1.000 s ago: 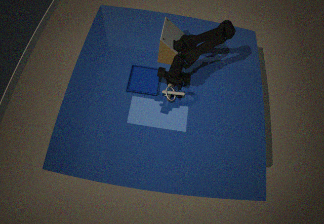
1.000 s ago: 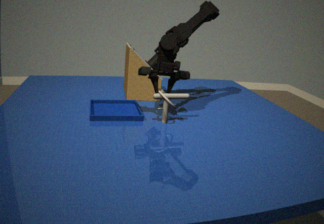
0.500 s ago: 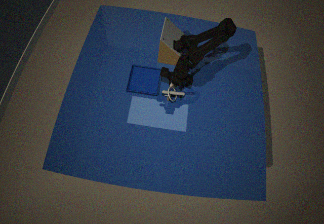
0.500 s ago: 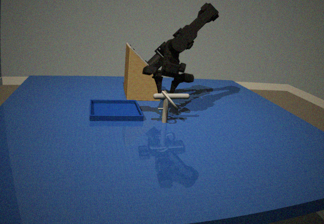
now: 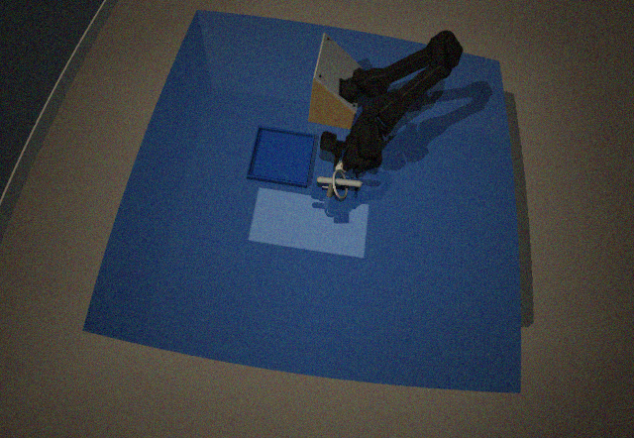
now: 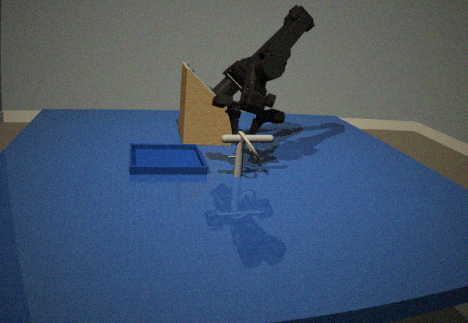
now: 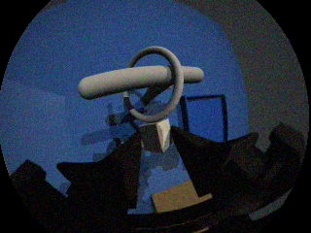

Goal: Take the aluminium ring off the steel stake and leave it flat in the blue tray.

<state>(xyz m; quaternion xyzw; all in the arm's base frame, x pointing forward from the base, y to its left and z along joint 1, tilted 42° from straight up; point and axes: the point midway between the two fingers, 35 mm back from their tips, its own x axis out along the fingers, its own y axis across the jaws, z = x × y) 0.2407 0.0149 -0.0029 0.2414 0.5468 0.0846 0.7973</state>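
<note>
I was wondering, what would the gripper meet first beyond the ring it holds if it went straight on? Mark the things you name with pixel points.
Probably the stake's cross-bar [image 5: 351, 183] [image 6: 261, 138] [image 7: 112, 82], which lies ahead of the gripper [image 5: 340, 164] [image 6: 244, 132] [image 7: 155, 131] and passes through the ring [image 5: 334, 183] [image 6: 250, 147] [image 7: 180, 92]. Depth is unclear, so it might slip past beside it.
</note>
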